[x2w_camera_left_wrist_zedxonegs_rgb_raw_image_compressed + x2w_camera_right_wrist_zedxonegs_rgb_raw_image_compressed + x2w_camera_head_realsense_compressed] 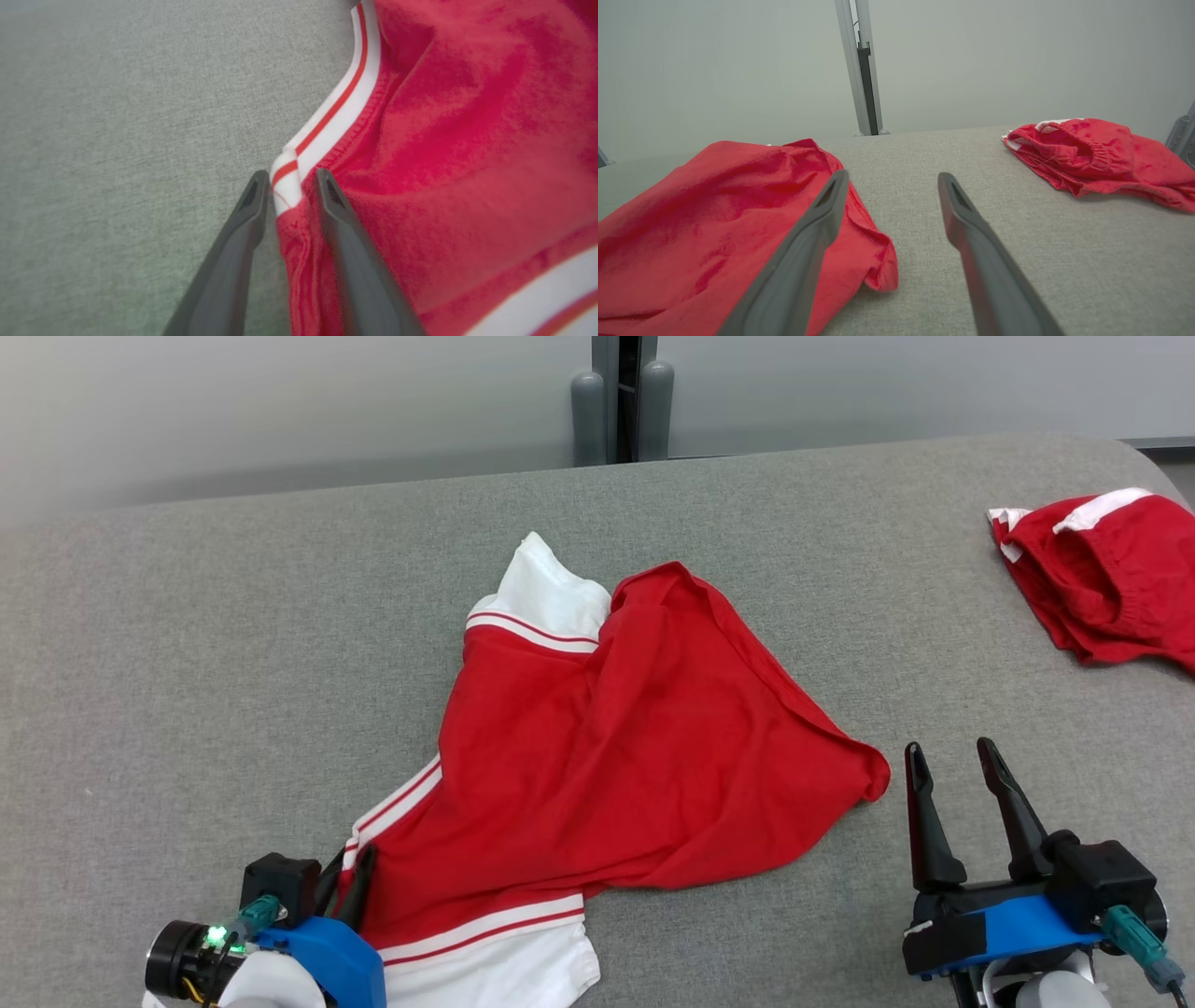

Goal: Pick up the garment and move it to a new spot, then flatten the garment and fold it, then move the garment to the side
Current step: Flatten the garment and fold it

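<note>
A red garment [635, 737] with white, red-striped bands lies crumpled in the middle of the grey table [187, 663]. My left gripper [350, 882] is at its near left corner. In the left wrist view the garment [444, 140] has its striped edge standing between the two fingers of the left gripper [287, 179], whose jaws are partly closed around it with a gap left. My right gripper [950, 751] hovers open just right of the garment's right tip. In the right wrist view that gripper [892, 176] has nothing between its fingers and the garment [714, 210] lies to its left.
A second red piece of clothing [1111, 579] with white trim lies bunched at the table's far right edge, also in the right wrist view [1092, 154]. A grey post [621, 401] stands behind the table against a pale wall. Bare table surface spreads on the left.
</note>
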You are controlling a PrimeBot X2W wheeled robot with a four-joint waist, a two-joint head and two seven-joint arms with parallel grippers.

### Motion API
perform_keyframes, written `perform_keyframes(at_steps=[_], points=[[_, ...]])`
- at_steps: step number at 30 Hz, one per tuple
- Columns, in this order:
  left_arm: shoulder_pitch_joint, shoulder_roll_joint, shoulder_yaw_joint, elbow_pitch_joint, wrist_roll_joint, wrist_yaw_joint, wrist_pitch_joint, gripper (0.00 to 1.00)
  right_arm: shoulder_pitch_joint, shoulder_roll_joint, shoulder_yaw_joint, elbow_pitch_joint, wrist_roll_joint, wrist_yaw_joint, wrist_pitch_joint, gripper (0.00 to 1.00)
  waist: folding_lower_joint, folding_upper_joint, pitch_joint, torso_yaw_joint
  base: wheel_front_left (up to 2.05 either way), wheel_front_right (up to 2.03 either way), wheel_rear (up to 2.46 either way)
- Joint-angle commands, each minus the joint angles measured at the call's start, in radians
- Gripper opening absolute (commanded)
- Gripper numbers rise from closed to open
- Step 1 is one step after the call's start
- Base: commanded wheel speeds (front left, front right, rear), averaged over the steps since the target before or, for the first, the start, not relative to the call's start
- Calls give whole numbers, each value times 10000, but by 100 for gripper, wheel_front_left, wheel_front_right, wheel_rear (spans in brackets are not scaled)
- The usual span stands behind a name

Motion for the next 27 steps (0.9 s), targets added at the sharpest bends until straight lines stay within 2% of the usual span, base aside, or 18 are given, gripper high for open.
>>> perform_keyframes(at_steps=[1,3,8,15,19,20,21,25,27], points=[[-64,79,-11,112,-58,15,-80,0,-140,38,-40,-7,35,-8,-13,100,-1,0,32,6,0,0,0],[-217,146,120,23,-161,88,-404,0,-165,44,-70,3,41,-6,-13,100,-1,0,75,31,0,0,0],[-526,296,671,-112,-426,590,-1221,0,-222,-16,-239,186,3,-6,-13,100,-1,0,155,130,0,0,0],[-505,659,1411,-59,-845,1097,-1726,0,-234,-125,-480,406,-57,-7,-13,100,-1,0,204,172,0,0,0],[-361,725,1484,77,-927,1155,-1831,0,-198,-111,-527,482,-134,-7,-13,100,-1,0,199,177,0,0,0],[-371,710,1506,82,-947,1165,-1878,21,-194,-103,-522,507,-153,-8,-13,100,-1,0,194,178,0,0,0],[-381,659,1507,6,-915,1222,-1917,99,-193,-95,-505,522,-169,-8,-13,100,-1,0,179,178,0,0,0],[-319,494,1605,-428,-973,1287,-2041,100,-220,-82,-472,499,-151,-7,-13,100,-1,0,129,214,0,0,0],[-250,411,1729,-1097,-903,1361,-2063,100,-252,-82,-462,431,-151,-8,-13,100,-1,0,86,243,0,0,0]])
